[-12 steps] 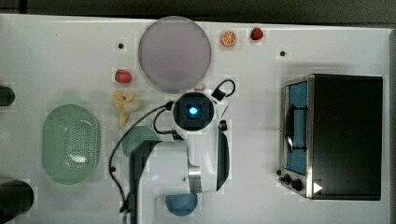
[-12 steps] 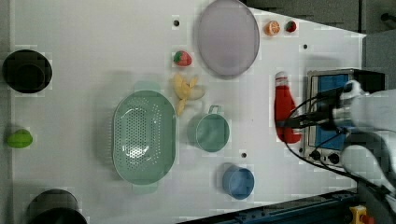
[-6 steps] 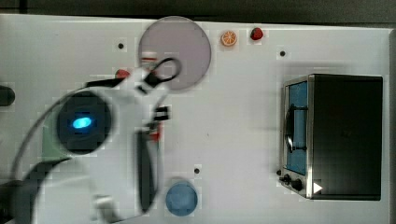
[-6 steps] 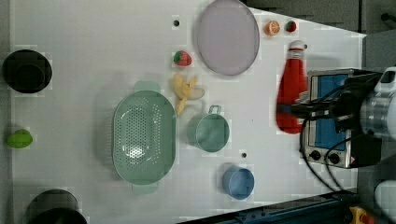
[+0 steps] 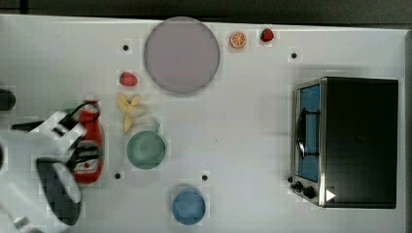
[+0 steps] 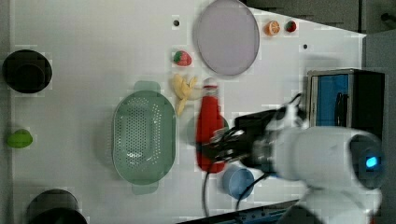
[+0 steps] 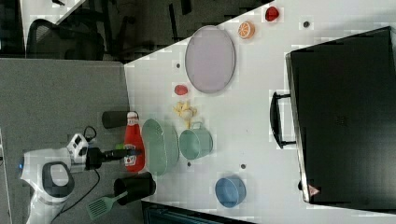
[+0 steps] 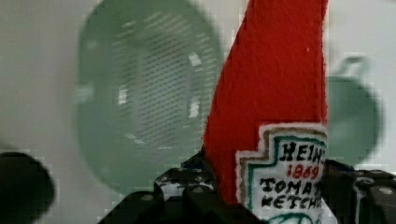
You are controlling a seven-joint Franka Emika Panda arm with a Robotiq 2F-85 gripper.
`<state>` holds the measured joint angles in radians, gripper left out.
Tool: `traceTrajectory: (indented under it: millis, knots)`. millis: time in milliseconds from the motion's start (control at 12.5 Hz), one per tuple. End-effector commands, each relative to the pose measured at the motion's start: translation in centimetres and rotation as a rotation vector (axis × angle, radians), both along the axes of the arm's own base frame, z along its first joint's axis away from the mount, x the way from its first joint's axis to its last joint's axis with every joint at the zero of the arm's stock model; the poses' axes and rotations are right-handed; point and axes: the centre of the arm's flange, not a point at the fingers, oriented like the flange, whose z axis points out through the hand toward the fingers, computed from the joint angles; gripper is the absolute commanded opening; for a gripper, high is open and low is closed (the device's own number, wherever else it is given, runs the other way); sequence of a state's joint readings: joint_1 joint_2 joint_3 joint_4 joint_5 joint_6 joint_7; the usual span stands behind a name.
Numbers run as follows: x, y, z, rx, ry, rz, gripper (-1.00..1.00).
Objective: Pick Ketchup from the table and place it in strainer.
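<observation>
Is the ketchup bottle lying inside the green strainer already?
No, in the left view the ketchup bottle is held by the end effector to the left view's right of the strainer, whose basket has nothing in it.

Grey round plate (image 5: 181, 55), far; green cup (image 5: 145, 150), blue cup (image 5: 188, 207), near; toaster oven (image 5: 347, 141), top view's right.

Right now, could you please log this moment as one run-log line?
phase: carrying | gripper: shut on Ketchup | Ketchup: lifted, not yet in strainer | strainer: empty
</observation>
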<state>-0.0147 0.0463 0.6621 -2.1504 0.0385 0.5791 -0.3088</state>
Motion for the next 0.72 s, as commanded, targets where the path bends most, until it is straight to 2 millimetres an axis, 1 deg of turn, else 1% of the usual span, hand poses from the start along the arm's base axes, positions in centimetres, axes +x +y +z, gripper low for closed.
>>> traceTrajectory:
  millis: [80,240,320,400,560,640,720]
  knots:
    - [-0.2,2.8,-2.1,0.073,-0.007,-0.208,0.25]
    - [-1.1,5.5,-5.3,0.122,0.028,-0.275,0.25]
    - [-1.6,6.3,-7.0,0.128,0.052,-0.298,0.25]
    - [-1.9,7.0,-8.6,0.134,0.058,-0.289,0.25]
    - [-2.2,7.5,-11.9,0.136,0.064,-0.260,0.25]
    - [-2.1,7.6,-13.1,0.155,0.067,-0.285,0.31]
    - [-1.9,7.7,-14.1,0.177,0.061,-0.296,0.50]
